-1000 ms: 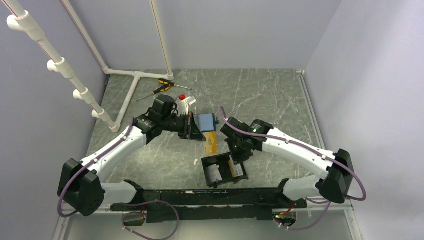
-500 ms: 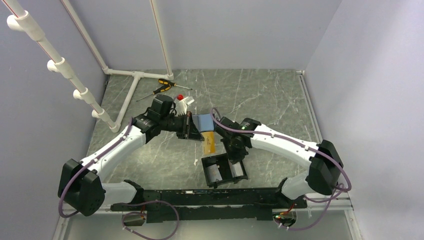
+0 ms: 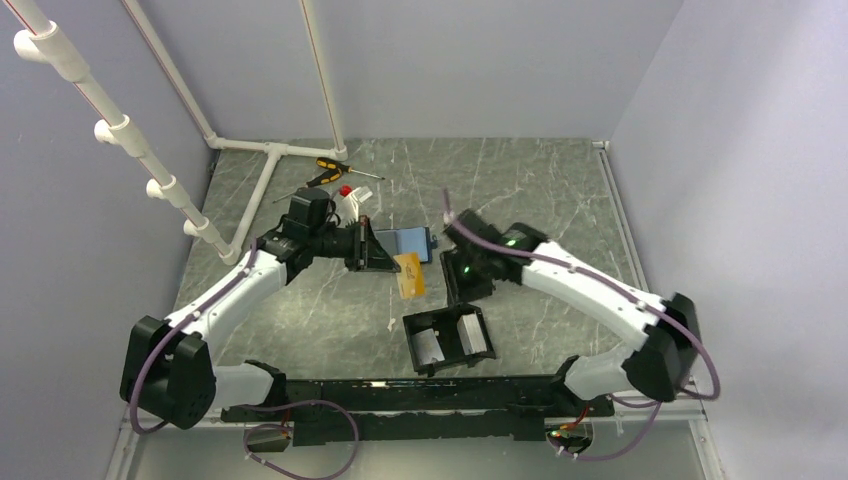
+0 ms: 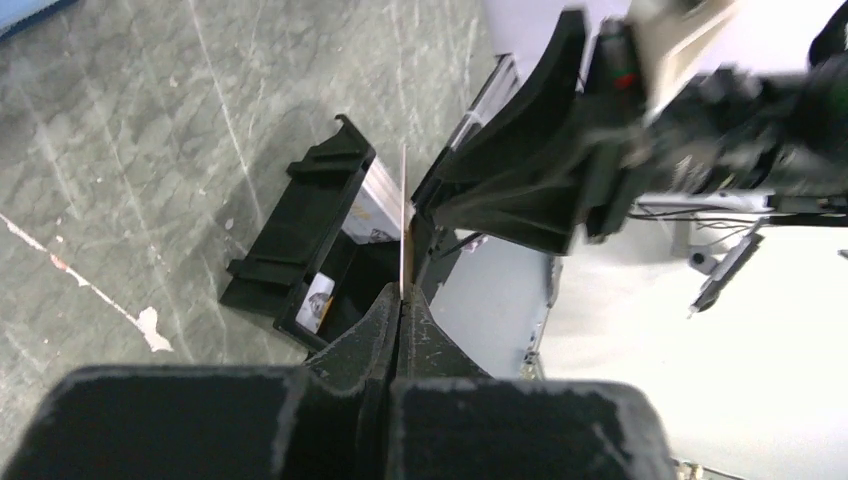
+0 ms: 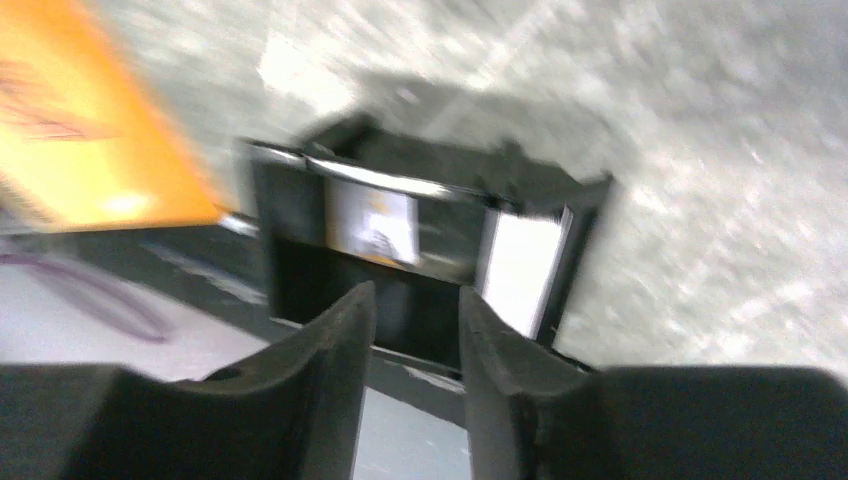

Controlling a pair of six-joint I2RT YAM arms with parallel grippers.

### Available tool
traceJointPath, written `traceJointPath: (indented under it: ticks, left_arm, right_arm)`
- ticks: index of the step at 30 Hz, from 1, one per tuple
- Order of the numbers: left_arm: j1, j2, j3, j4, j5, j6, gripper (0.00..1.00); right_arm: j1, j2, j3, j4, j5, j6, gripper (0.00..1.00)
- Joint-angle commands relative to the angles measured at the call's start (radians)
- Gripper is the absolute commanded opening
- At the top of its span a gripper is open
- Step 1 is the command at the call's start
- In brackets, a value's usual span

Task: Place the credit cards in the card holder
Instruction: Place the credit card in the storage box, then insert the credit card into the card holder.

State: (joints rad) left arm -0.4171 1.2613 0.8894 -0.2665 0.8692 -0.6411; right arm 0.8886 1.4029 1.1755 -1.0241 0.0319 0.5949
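Observation:
My left gripper is shut on an orange-gold credit card and holds it above the table, just left of the right gripper. In the left wrist view the card shows edge-on, rising from my closed left gripper. The black card holder lies in front of both grippers, with a white strip on one side; it also shows in the left wrist view. My right gripper is open and empty above the holder's far edge. The card appears blurred in the right wrist view.
A dark blue wallet lies behind the card. Two screwdrivers and a small white item with a red cap lie at the back left. A white pipe frame runs along the left. A pale piece lies inside the holder.
My left gripper has moved only slightly to the left with the card, still near the wallet. My right gripper has pulled back from over the holder toward the far side.

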Motion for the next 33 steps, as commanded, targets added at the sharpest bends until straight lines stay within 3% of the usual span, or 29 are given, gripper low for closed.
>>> traceJointPath:
  ticks: [1, 5, 9, 14, 19, 23, 29, 30, 32, 33]
  left_arm:
    - [0.059, 0.009, -0.032, 0.273, 0.161, -0.093, 0.0]
    - [0.099, 0.047, -0.021, 0.403, 0.228, -0.153, 0.0]
    - [0.107, 0.066, 0.006, 0.43, 0.252, -0.158, 0.0]
    - [0.127, 0.076, 0.002, 0.51, 0.283, -0.205, 0.0]
    - [0.142, 0.079, -0.002, 0.533, 0.306, -0.223, 0.0]
    - [0.15, 0.082, 0.004, 0.515, 0.319, -0.208, 0.0]
    - [0.157, 0.118, 0.028, 0.48, 0.313, -0.186, 0.0]
    - [0.159, 0.127, 0.033, 0.475, 0.31, -0.187, 0.0]
    - [0.172, 0.152, 0.066, 0.396, 0.274, -0.163, 0.0]
    - [0.183, 0.165, 0.094, 0.304, 0.232, -0.121, 0.08]
  right_arm:
    - [-0.19, -0.141, 0.001, 0.342, -0.38, -0.057, 0.47]
    - [-0.278, -0.158, -0.079, 0.696, -0.651, 0.038, 0.63]
    - [-0.325, -0.115, -0.114, 0.948, -0.777, 0.165, 0.64]
    - [-0.343, -0.049, -0.113, 1.015, -0.815, 0.2, 0.59]
    - [-0.356, -0.028, -0.149, 1.098, -0.845, 0.233, 0.51]
    - [-0.356, -0.012, -0.167, 1.139, -0.864, 0.251, 0.38]
    - [-0.356, 0.021, -0.193, 1.229, -0.873, 0.304, 0.12]
    - [-0.356, 0.036, -0.194, 1.244, -0.87, 0.313, 0.01]
    - [-0.358, 0.061, -0.188, 1.245, -0.844, 0.308, 0.0]
    - [-0.361, 0.076, -0.18, 1.236, -0.822, 0.303, 0.0]
